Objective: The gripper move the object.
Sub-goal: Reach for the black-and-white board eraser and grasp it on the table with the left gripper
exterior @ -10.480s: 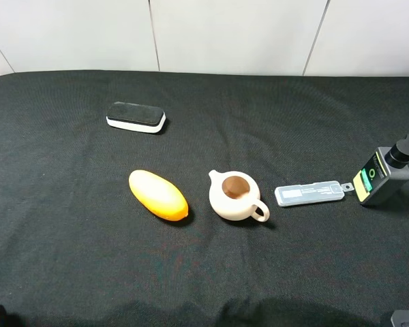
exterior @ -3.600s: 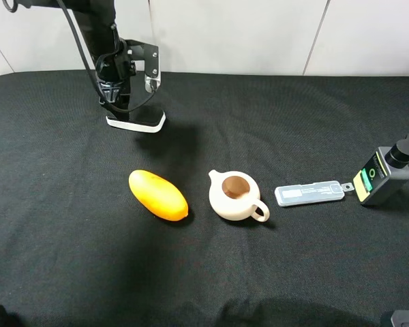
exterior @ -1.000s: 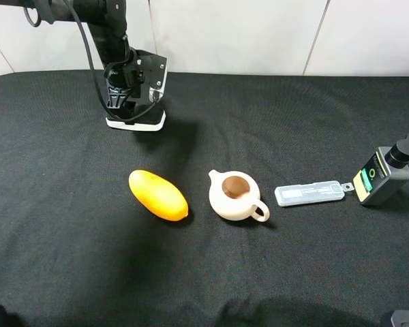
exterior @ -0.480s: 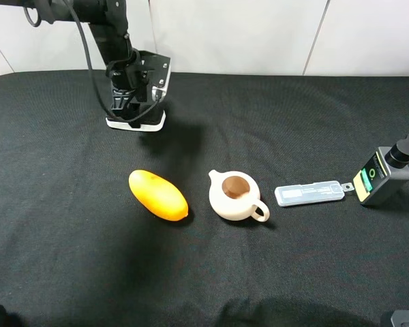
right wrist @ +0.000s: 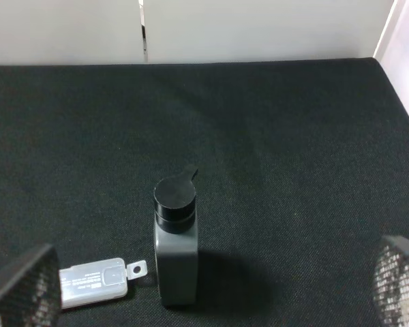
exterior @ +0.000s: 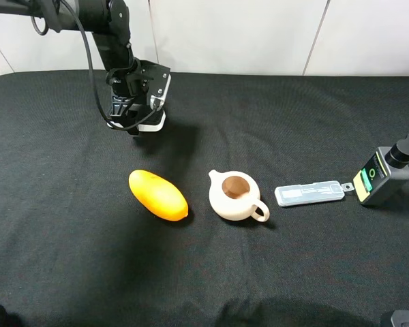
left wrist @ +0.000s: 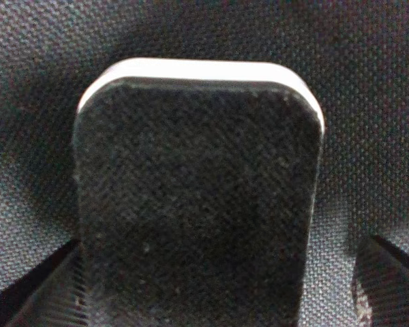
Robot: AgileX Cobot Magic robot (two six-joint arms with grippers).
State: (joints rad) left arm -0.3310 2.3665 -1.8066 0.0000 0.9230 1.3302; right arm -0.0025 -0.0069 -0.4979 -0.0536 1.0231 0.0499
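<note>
Straight under the left gripper (exterior: 127, 120) sits the object (left wrist: 198, 197), its long axis running between the spread, empty jaws; the right gripper (right wrist: 211, 283) hangs open, well apart from the object.

Bare black cloth (exterior: 68, 204) around the object (left wrist: 198, 197) (orange oval (exterior: 158, 195) near)

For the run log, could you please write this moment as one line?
left gripper: open, fingers either side of eraser | eraser: flat on cloth | right gripper: open, holding nothing
</note>
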